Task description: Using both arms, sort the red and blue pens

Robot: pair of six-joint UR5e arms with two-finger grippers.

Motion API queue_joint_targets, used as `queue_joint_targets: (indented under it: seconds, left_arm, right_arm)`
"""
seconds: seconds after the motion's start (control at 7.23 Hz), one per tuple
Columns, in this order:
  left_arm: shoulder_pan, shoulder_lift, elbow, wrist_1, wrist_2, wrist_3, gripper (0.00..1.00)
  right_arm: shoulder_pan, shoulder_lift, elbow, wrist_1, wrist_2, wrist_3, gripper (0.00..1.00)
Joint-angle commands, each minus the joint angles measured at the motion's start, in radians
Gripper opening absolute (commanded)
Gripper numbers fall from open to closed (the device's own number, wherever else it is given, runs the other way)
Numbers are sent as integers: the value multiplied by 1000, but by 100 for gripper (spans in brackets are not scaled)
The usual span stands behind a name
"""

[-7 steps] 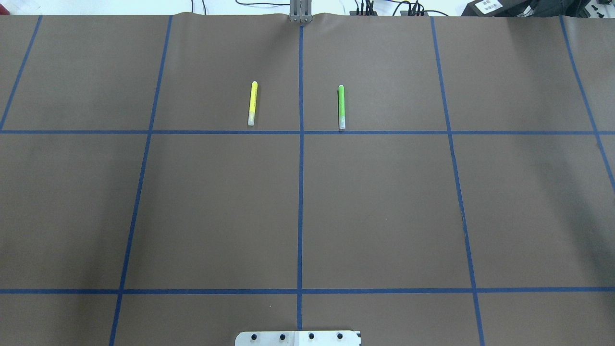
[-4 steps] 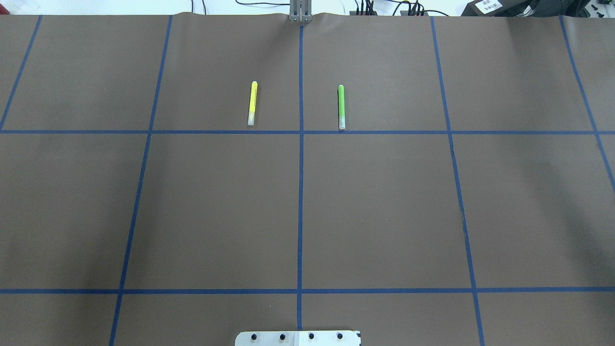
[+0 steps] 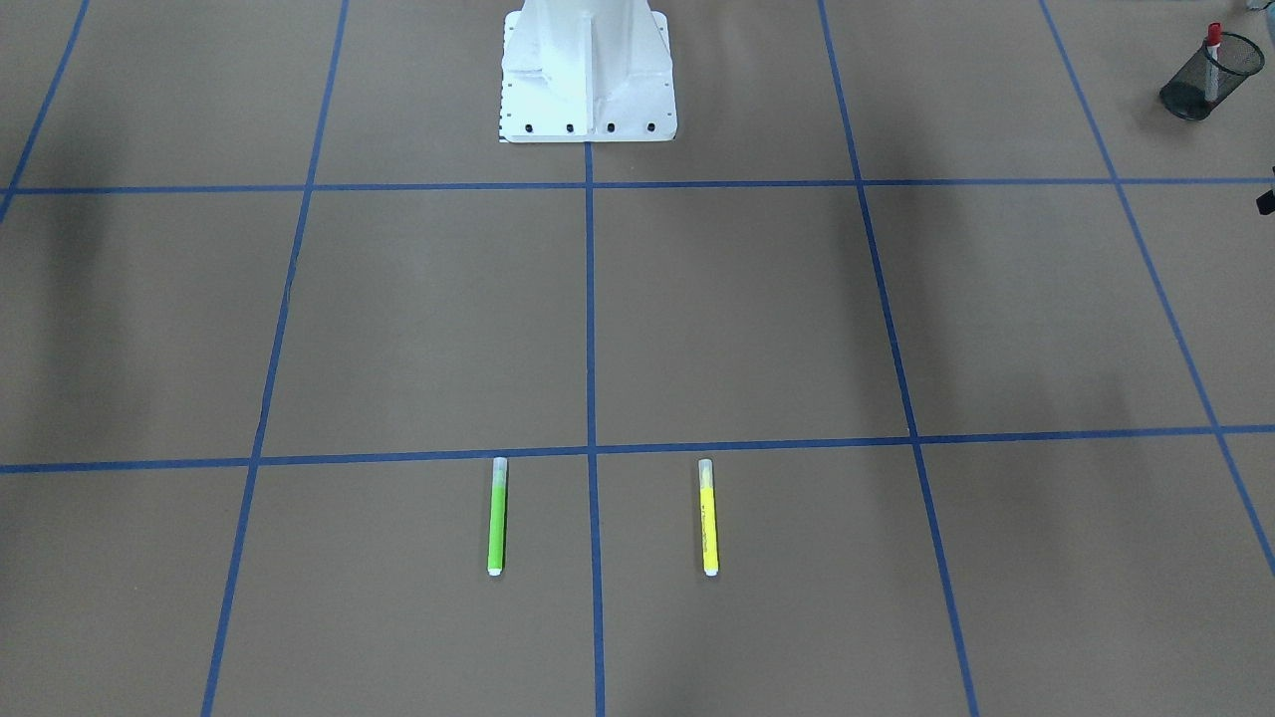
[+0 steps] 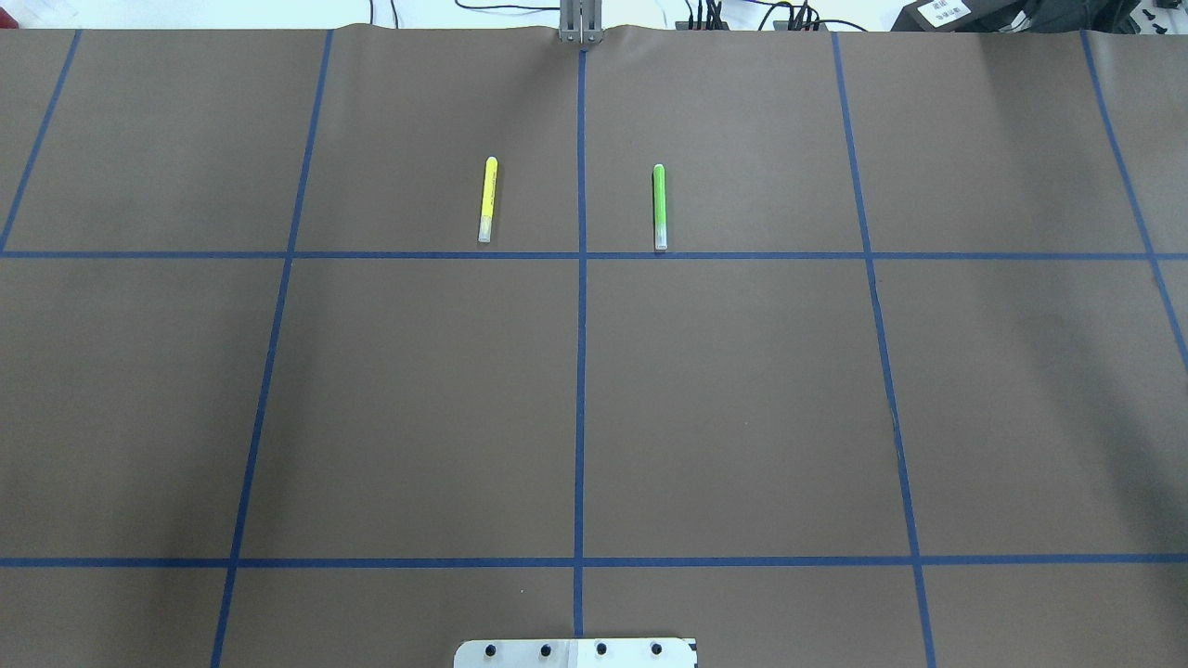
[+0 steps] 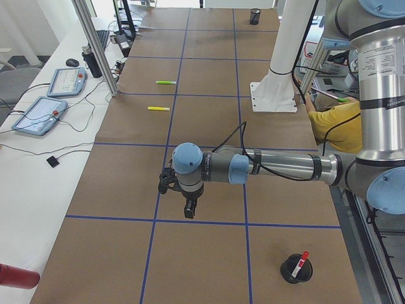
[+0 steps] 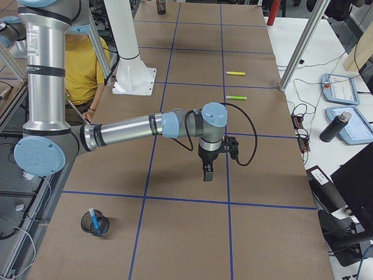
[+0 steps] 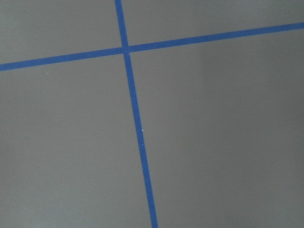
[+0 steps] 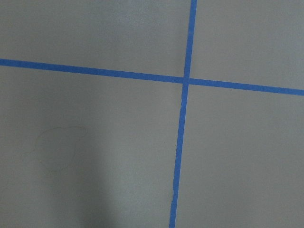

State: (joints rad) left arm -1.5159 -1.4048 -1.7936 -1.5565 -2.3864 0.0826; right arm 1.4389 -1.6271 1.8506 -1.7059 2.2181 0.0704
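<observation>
The red pen (image 5: pixel 302 260) stands upright in a black mesh cup (image 5: pixel 295 270) at the table's near end in the exterior left view; the same red pen (image 3: pixel 1212 58) also pokes out of the cup (image 3: pixel 1193 92) in the front-facing view. The blue pen (image 6: pixel 92 220) stands in another mesh cup (image 6: pixel 96 224). My left gripper (image 5: pixel 188 210) hangs over a taped line, well short of the red pen's cup. My right gripper (image 6: pixel 207 174) points down over bare paper, far from the blue pen's cup. I cannot tell whether either is open or shut. Both wrist views show only brown paper and blue tape.
A yellow marker (image 4: pixel 486 199) and a lime-green marker (image 4: pixel 660 207) lie parallel on the far side of the table, either side of the centre line. The white pedestal base (image 3: pixel 588 72) stands at the robot's edge. A person in a yellow shirt (image 6: pixel 81 64) sits behind the robot.
</observation>
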Motion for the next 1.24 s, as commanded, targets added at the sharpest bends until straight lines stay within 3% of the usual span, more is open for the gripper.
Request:
queue_joint_targets:
  seconds: [0.0, 1.11]
  left_arm:
    - [0, 4, -4, -1, 9, -1, 100]
    - [-1, 6, -24, -1, 10, 0, 100]
  right_arm:
    - [0, -2, -10, 17, 0, 0, 100]
    - [0, 0, -11, 18, 23, -1, 100]
